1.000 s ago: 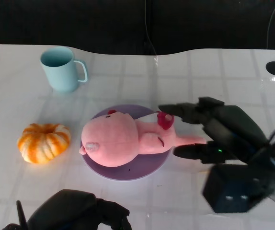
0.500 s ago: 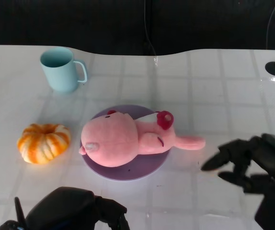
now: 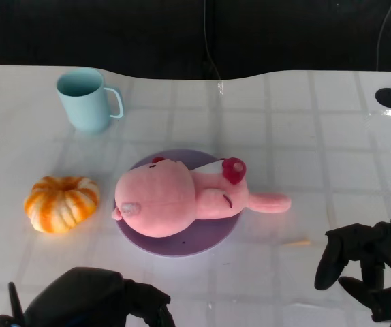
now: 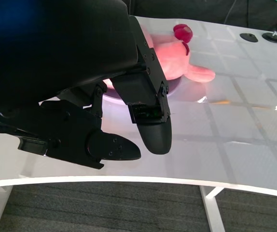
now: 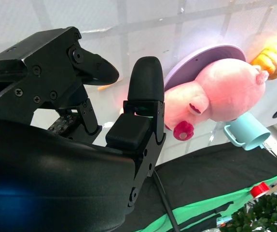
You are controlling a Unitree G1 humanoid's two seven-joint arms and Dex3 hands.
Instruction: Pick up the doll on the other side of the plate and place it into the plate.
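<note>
The pink plush pig doll (image 3: pixel 182 197) lies on the round purple plate (image 3: pixel 212 235), one end overhanging at three o'clock; a nudge there could drag it off. The right hand (image 3: pixel 369 269) is empty, fingers apart, at four o'clock. The left hand (image 3: pixel 100 303) at seven o'clock holds nothing, fingers curled in.

1. Pink doll (image 3: pixel 182 197), with a round dark red part and a small grey patch on the snout.
2. Purple plate (image 3: pixel 212 238), plain, without pattern.
3. Light blue mug (image 3: pixel 86 99), same colour on handle and body.
4. Orange pumpkin (image 3: pixel 62 202) with paler, whitish stripes between the ribs.
5. White desk (image 3: pixel 304 136), glossy, crossed by a faint grey grid of lines.
6. Black left hand (image 3: pixel 93 303) and black right hand (image 3: pixel 372 269); fingers (image 5: pixel 145 84) black too, with small screws on the shell.
7. Black background behind the desk; in the right wrist view, green cloth (image 5: pixel 211 205) under black fabric.
</note>
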